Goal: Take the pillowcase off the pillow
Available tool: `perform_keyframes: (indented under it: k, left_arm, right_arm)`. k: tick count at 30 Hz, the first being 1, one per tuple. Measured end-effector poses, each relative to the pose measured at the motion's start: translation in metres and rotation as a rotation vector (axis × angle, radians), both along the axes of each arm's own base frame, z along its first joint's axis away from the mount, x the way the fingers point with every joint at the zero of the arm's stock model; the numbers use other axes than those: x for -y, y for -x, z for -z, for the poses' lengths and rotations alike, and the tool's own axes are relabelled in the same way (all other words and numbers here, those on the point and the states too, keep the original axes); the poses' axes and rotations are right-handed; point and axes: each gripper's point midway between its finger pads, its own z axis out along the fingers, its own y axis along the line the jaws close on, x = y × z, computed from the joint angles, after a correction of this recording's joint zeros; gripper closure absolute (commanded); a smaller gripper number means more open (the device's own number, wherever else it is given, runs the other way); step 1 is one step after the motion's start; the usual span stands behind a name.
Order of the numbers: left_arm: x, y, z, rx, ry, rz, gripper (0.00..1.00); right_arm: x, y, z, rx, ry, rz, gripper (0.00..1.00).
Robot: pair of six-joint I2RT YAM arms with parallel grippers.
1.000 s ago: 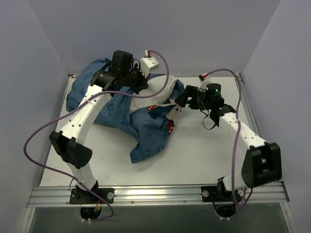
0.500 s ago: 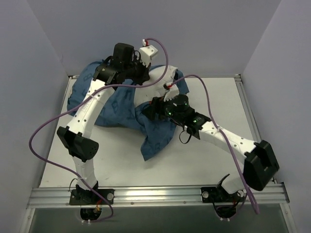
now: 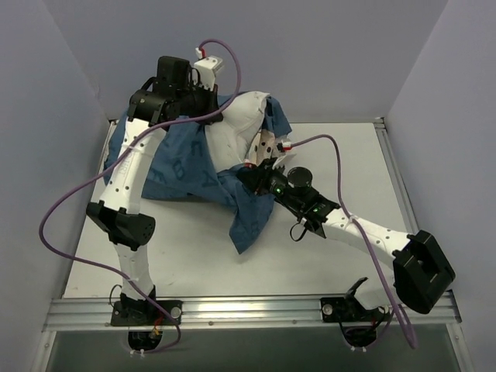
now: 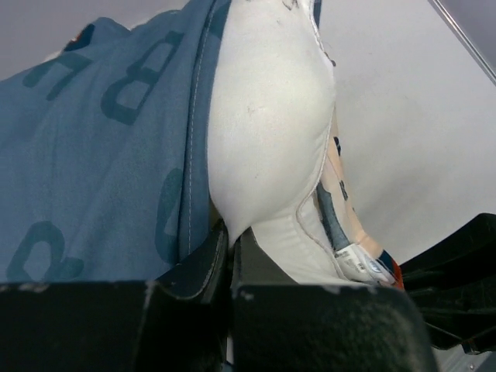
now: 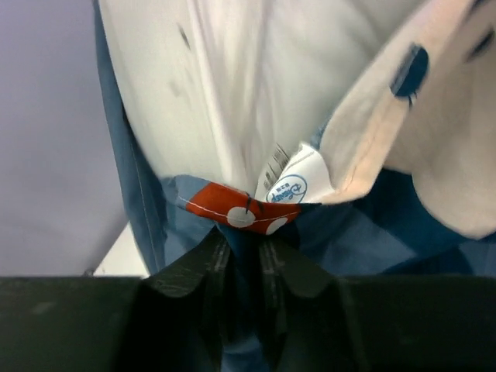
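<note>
**Pillowcase pinched low by the right tool, pillow held high by the left**

Pillowcase (image 3: pixel 180 164), mid blue with darker letters, lies half peeled across the far left of the bench (image 3: pixel 178 256). Most of it is heaped to the left of the pillow, a narrow strip runs up the pillow's right side, and one tongue trails toward the near edge. The pillow (image 3: pixel 236 128), plain white and plump, shows bare between these folds.

The left tool (image 3: pixel 211 108) is raised at the far side of the bench. In its wrist view the fingers (image 4: pixel 209 260) are drawn together on a white seamed edge of the pillow, with the blue hem lying just beside them. The right tool (image 3: pixel 249 175) sits lower, near the middle of the bench. Its wrist view shows it clamped on a fold of blue cloth at the red bow (image 5: pixel 232 211) with white dots, directly under the bare pillow.

The pillow's long axis runs from the left tool at the far end down to the right tool at the near end. The two grips therefore face each other along that line, the pillow on the far side and the cloth on the near side. By this layout, drawing the right tool toward the near edge would slide the case off lengthwise, though the heap on the left may drag
</note>
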Motion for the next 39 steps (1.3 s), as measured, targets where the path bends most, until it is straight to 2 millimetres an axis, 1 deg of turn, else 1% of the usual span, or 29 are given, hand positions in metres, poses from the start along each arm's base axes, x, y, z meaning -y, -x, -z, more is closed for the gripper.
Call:
perform_keyframes:
  k: [2, 3, 4, 5, 6, 8, 9, 11, 12, 13, 14, 15, 17, 19, 20, 22, 23, 26, 29, 32, 34, 36, 37, 38, 39]
  left_arm:
    - [-0.009, -0.007, -0.006, 0.019, 0.007, -0.027, 0.98]
    - [-0.018, -0.014, -0.013, 0.046, 0.011, -0.053, 0.98]
    - [-0.029, -0.024, -0.023, 0.089, 0.018, -0.088, 0.98]
    - [-0.045, -0.036, -0.038, 0.148, 0.029, -0.135, 0.98]
    - [-0.059, -0.046, -0.051, 0.197, 0.036, -0.175, 0.98]
    - [-0.082, -0.059, -0.072, 0.277, 0.046, -0.243, 0.98]
    - [-0.091, -0.063, -0.079, 0.303, 0.047, -0.267, 0.98]
    - [-0.097, -0.066, -0.085, 0.325, 0.047, -0.288, 0.98]
    - [-0.097, -0.066, -0.085, 0.326, 0.048, -0.288, 0.98]
    - [-0.094, -0.065, -0.084, 0.322, 0.049, -0.282, 0.98]
    - [-0.091, -0.064, -0.083, 0.317, 0.05, -0.276, 0.98]
    - [-0.088, -0.063, -0.083, 0.315, 0.052, -0.269, 0.98]
    - [-0.085, -0.062, -0.083, 0.312, 0.056, -0.262, 0.98]
    - [-0.083, -0.061, -0.083, 0.311, 0.061, -0.256, 0.98]
    - [-0.082, -0.061, -0.083, 0.31, 0.062, -0.254, 0.98]
    - [-0.082, -0.061, -0.083, 0.31, 0.062, -0.254, 0.98]
    - [-0.082, -0.061, -0.083, 0.311, 0.062, -0.254, 0.98]
    - [-0.081, -0.06, -0.083, 0.311, 0.063, -0.251, 0.98]
    - [-0.081, -0.06, -0.083, 0.311, 0.063, -0.25, 0.98]
    - [-0.081, -0.06, -0.083, 0.311, 0.062, -0.25, 0.98]
    - [-0.081, -0.06, -0.083, 0.311, 0.062, -0.249, 0.98]
    - [-0.081, -0.06, -0.083, 0.311, 0.062, -0.25, 0.98]
    - [-0.081, -0.06, -0.083, 0.311, 0.062, -0.249, 0.98]
    - [-0.08, -0.06, -0.083, 0.311, 0.062, -0.249, 0.98]
    - [-0.08, -0.06, -0.083, 0.311, 0.062, -0.249, 0.98]
  right_arm:
    - [0.004, 0.009, 0.012, -0.022, 0.007, -0.009, 0.72]
    - [0.006, 0.015, 0.025, -0.05, 0.029, -0.019, 0.68]
    - [0.008, 0.023, 0.044, -0.095, 0.063, -0.033, 0.67]
    - [0.011, 0.031, 0.066, -0.144, 0.105, -0.043, 0.66]
    - [0.014, 0.039, 0.088, -0.197, 0.148, -0.053, 0.76]
    - [0.019, 0.051, 0.119, -0.275, 0.216, -0.069, 1.0]
    - [0.021, 0.057, 0.131, -0.305, 0.241, -0.077, 1.0]
    - [0.022, 0.06, 0.137, -0.329, 0.254, -0.079, 1.0]
    - [0.021, 0.06, 0.137, -0.326, 0.253, -0.082, 0.94]
    - [0.02, 0.06, 0.135, -0.319, 0.248, -0.084, 0.81]
    - [0.019, 0.059, 0.133, -0.313, 0.242, -0.084, 0.55]
    - [0.018, 0.059, 0.132, -0.312, 0.235, -0.085, 0.43]
    - [0.015, 0.058, 0.128, -0.291, 0.23, -0.097, 0.23]
    - [0.013, 0.056, 0.122, -0.27, 0.222, -0.104, 0.14]
    - [0.012, 0.054, 0.117, -0.257, 0.216, -0.105, 0.06]
    - [0.007, 0.049, 0.101, -0.213, 0.202, -0.107, 0.05]
    - [0.003, 0.045, 0.089, -0.181, 0.197, -0.099, 0.05]
    - [-0.012, 0.034, 0.047, -0.07, 0.19, -0.076, 0.04]
    - [-0.034, 0.034, -0.004, 0.058, 0.17, -0.082, 0.03]
    - [-0.048, 0.039, -0.035, 0.141, 0.168, -0.084, 0.02]
    - [-0.055, 0.04, -0.044, 0.169, 0.175, -0.086, 0.02]
    - [-0.065, 0.031, -0.047, 0.183, 0.19, -0.076, 0.03]
    - [-0.07, 0.025, -0.046, 0.185, 0.202, -0.069, 0.06]
    - [-0.074, 0.02, -0.041, 0.183, 0.216, -0.064, 0.17]
    - [-0.078, 0.016, -0.033, 0.174, 0.238, -0.061, 0.25]
